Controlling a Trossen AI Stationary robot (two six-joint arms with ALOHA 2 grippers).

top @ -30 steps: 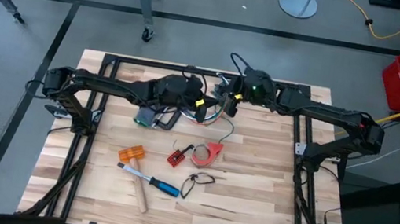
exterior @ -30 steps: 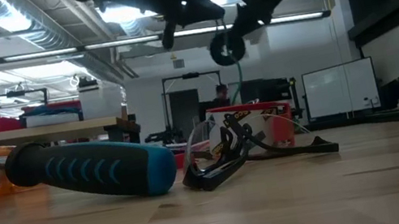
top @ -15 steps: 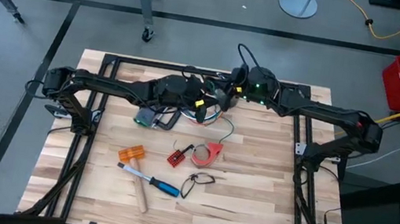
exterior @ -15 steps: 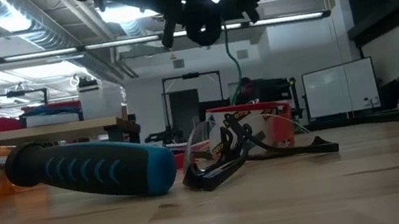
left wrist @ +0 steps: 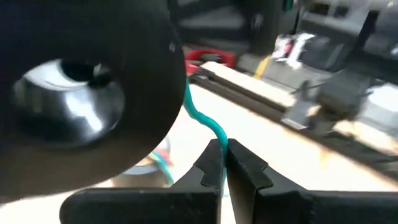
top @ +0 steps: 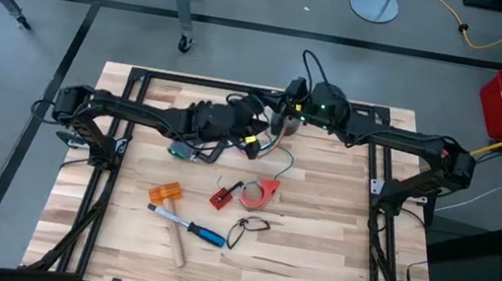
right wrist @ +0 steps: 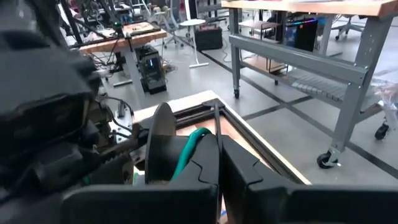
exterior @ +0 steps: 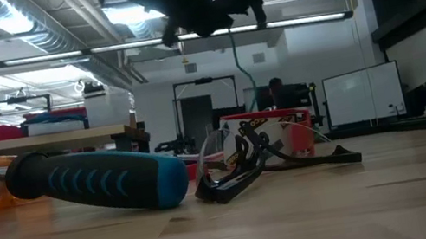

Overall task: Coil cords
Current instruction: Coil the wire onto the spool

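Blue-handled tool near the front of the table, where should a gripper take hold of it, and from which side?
Probably best to grip the tool at the middle of its blue handle, coming straight down from above with the fingers across its width. It lies flat, long and narrow, with bare table on both sides of that end. A wooden stick crowds the other end.

a: what lies on the bench (top: 335, 243)?

b: a screwdriver with a blue and black grip (top: 200, 232), and a hammer with a pale handle and an orange head.

a: and toward the middle?

b: a small red piece (top: 221, 197), a red roll (top: 262, 192) beside it, and a pair of black-framed glasses nearer the front edge.
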